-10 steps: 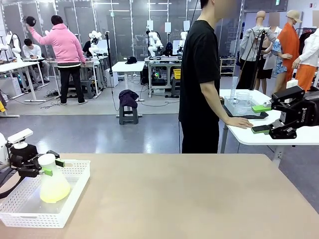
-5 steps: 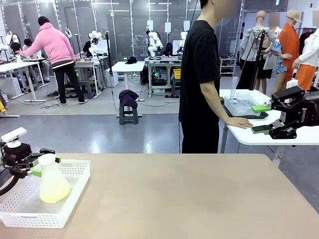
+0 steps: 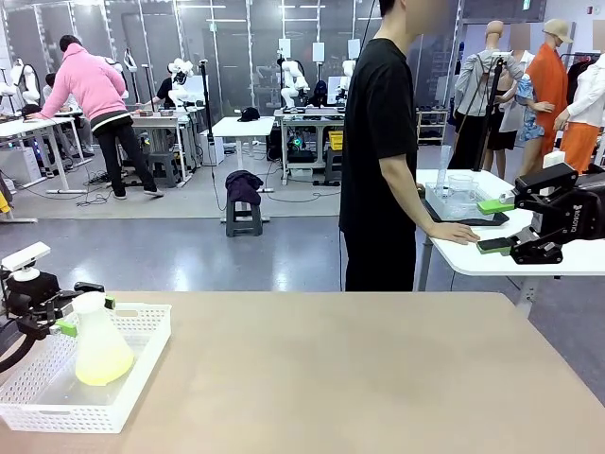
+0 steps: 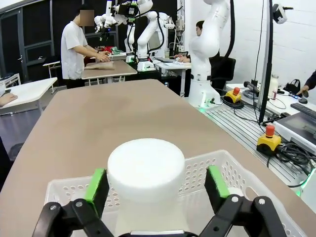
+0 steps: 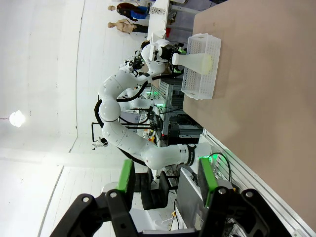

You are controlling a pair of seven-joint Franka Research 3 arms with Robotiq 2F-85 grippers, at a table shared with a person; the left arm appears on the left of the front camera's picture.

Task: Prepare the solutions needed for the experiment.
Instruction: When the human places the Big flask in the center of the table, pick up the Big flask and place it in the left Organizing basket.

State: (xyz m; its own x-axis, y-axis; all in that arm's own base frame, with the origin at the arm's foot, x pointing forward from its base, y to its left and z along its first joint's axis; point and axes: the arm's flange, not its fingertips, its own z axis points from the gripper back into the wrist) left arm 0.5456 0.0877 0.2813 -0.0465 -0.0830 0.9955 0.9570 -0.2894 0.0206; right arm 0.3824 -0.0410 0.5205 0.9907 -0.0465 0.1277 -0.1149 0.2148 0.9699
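— Where does the flask (image 3: 100, 342) stand?

— Upright inside the white perforated basket (image 3: 132, 376), which sits at the table's (image 3: 359, 378) front-left corner, its left end running off the picture's edge. The solution (image 3: 104, 367) is pale yellow and fills about the lower half of the flask. The flask is around the middle of the basket.

— And the left gripper (image 3: 83, 314)?

— It comes in over the table's left edge at the level of the flask's neck. In the left wrist view the left gripper (image 4: 155, 183) has its green pads (image 4: 97, 185) spread wide, one on each side of the white neck, with a visible gap between each pad and the neck. So it is released, not gripping.

— Is the right gripper (image 3: 493, 225) close to any of this?

— No. It hangs off the table's right edge, well apart from the basket, its pads one above the other. In the right wrist view the right gripper (image 5: 168, 181) has its fingers parted with nothing between them; it is open and holds nothing.

— How much room is free on the table?

— From the basket's right wall across to the right edge the tan top is bare, and likewise to the far edge. A person (image 3: 380, 151) in a black shirt stands beyond the far edge, one hand (image 3: 456, 233) resting on a white side table (image 3: 544, 260) to the right.
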